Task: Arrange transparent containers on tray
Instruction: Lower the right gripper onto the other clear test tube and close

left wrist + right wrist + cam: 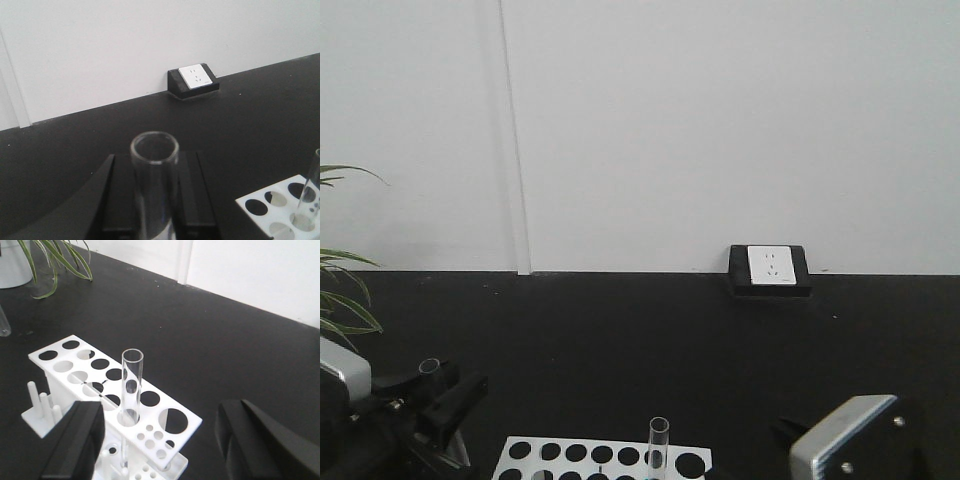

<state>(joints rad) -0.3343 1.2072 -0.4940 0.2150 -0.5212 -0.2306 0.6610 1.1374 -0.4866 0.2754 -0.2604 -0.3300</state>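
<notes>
One clear test tube stands upright between the black fingers of my left gripper, which is shut on it. The front view shows this gripper at lower left with the tube's rim sticking up. A second test tube stands in a hole of the white rack; it also shows in the front view. My right gripper is open, with its fingers wide apart on either side of the rack's near end and touching nothing. The white rack is the tray.
The rack with round holes sits on the black tabletop at the bottom centre. A wall socket in a black block stands at the table's far edge. A potted plant is at the left. A white wall stands behind.
</notes>
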